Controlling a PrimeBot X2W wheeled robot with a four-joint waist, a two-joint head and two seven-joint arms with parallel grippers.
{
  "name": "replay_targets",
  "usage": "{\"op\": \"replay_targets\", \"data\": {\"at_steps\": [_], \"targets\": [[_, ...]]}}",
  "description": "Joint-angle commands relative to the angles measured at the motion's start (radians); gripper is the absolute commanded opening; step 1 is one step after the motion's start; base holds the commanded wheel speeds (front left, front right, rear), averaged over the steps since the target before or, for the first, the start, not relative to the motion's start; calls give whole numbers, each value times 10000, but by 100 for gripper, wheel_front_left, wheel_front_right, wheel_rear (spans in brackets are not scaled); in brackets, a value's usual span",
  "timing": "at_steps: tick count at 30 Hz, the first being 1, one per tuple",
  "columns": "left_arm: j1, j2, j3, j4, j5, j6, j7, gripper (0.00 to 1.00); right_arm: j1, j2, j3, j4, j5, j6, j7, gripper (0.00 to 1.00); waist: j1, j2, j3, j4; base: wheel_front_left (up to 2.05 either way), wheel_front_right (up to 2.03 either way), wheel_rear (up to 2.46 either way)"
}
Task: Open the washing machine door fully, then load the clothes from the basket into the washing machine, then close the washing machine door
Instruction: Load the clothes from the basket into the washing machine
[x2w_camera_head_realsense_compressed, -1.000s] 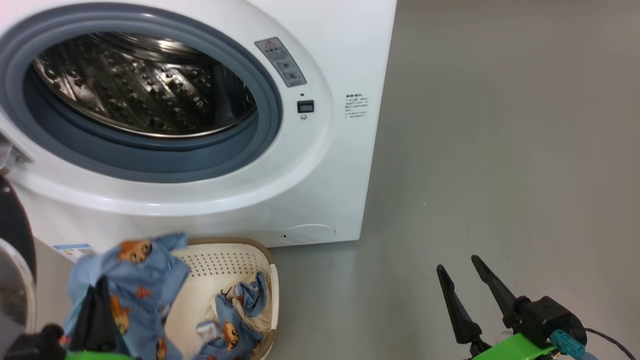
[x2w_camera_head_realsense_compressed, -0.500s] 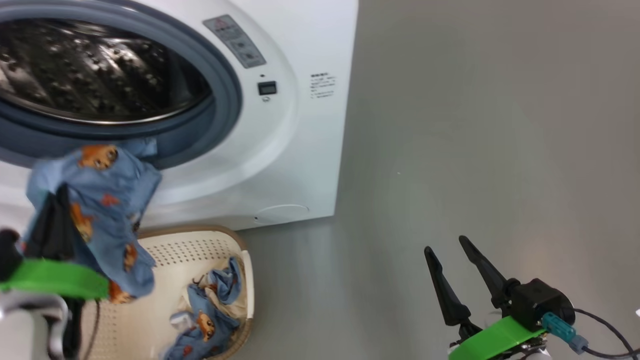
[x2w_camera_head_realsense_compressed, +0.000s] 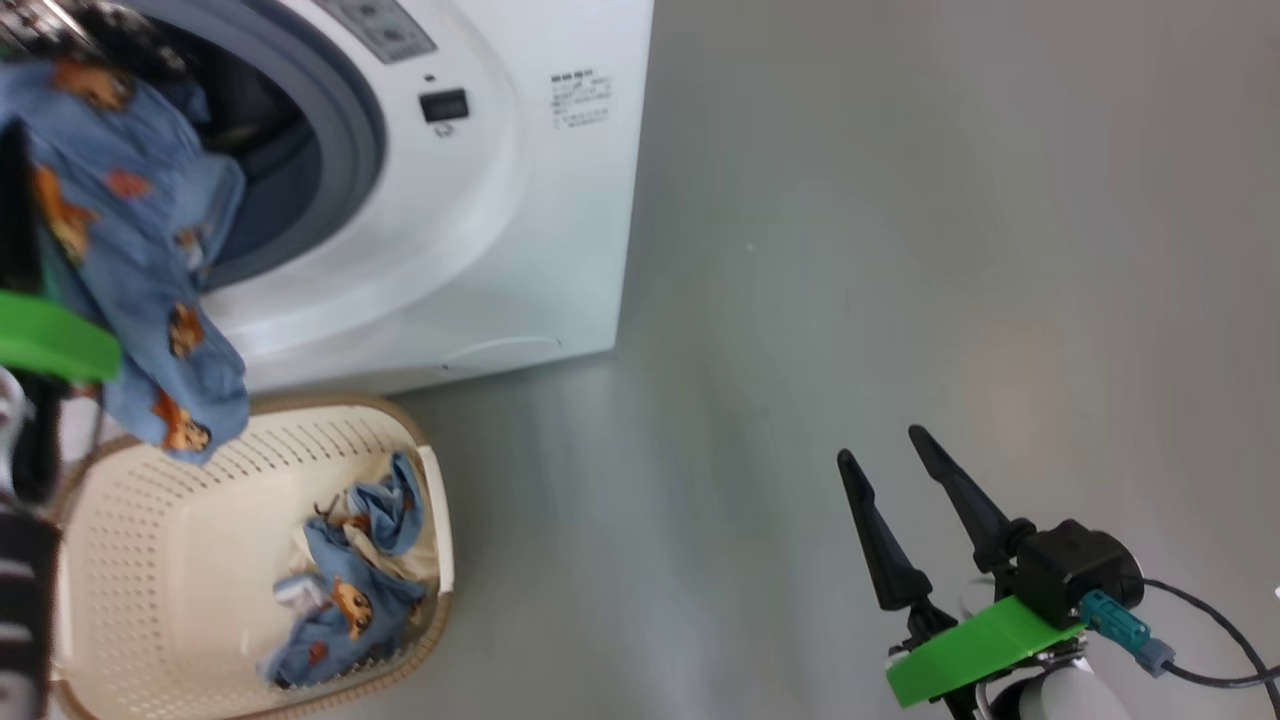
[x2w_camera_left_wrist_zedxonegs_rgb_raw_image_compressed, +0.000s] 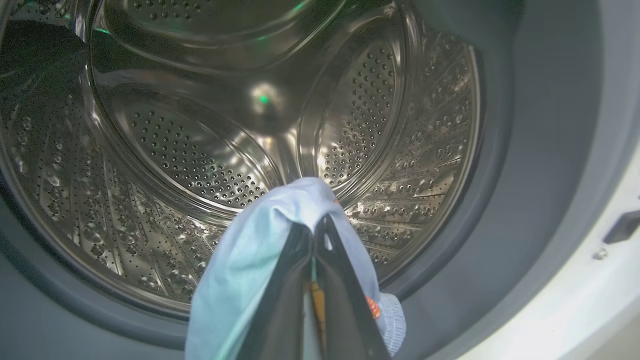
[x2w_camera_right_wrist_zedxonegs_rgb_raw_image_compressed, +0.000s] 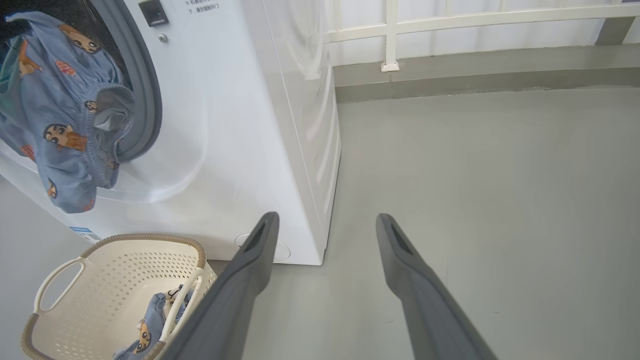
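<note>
One light-blue garment (x2w_camera_head_realsense_compressed: 130, 230), printed with brown-orange cartoon figures, hangs in front of the opening of the washing machine (x2w_camera_head_realsense_compressed: 520, 230). It lies across the grey-blue gasket (x2w_camera_head_realsense_compressed: 345, 150), and its lower end dangles over the rim of the basket (x2w_camera_head_realsense_compressed: 250, 415). The left fingers (x2w_camera_left_wrist_zedxonegs_rgb_raw_image_compressed: 285, 300) are clenched on this garment, pressed together with cloth bunched around them, and they point into the perforated steel drum (x2w_camera_left_wrist_zedxonegs_rgb_raw_image_compressed: 200, 165).

The cream basket stands on the grey floor (x2w_camera_head_realsense_compressed: 900, 250) just before the machine's lower front. More clothes (x2w_camera_head_realsense_compressed: 345, 590) of the same print, with some cream-white cloth, lie crumpled at one end of it.

On the white front, a few lines of small dark print (x2w_camera_head_realsense_compressed: 580, 100) sit beside a small black window (x2w_camera_head_realsense_compressed: 445, 105). Above them is a grey sticker (x2w_camera_head_realsense_compressed: 385, 25) bearing pictograms. A blue-edged label (x2w_camera_right_wrist_zedxonegs_rgb_raw_image_compressed: 82, 232) sits low near the basket, and none of this writing can be read. A round filter cap (x2w_camera_head_realsense_compressed: 500, 350) marks the bottom corner.

The right fingers (x2w_camera_head_realsense_compressed: 885, 555) are spread apart and hold nothing, over bare floor well away from the machine. A white railing (x2w_camera_right_wrist_zedxonegs_rgb_raw_image_compressed: 390, 30) runs behind.
</note>
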Motion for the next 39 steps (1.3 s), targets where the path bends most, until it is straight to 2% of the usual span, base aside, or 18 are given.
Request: {"op": "replay_targets", "data": {"at_steps": [1,11,20,30,39], "targets": [[-658,674,217,140,-154,-13,-65,0,-210,46,286,-270,-145,16,-49,100,0,-1,809,-282,0,0,0],[-2935,998,-476,1876,-739,-13,43,0,-416,63,220,-557,-2,16,-49,100,0,-1,2363,-329,0,0,0],[-4390,1156,-984,2383,-1108,-13,-52,0,-636,65,273,-777,161,16,-49,100,0,-1,3421,-236,0,0,0],[-4893,1324,100,995,-298,-13,-62,0,-803,65,452,-770,292,16,-49,100,0,-1,3906,-303,0,0,0],[-5300,915,938,-1076,931,-13,-63,0,-912,66,596,-717,368,16,-49,100,0,-1,4032,-476,0,0,0]]}}
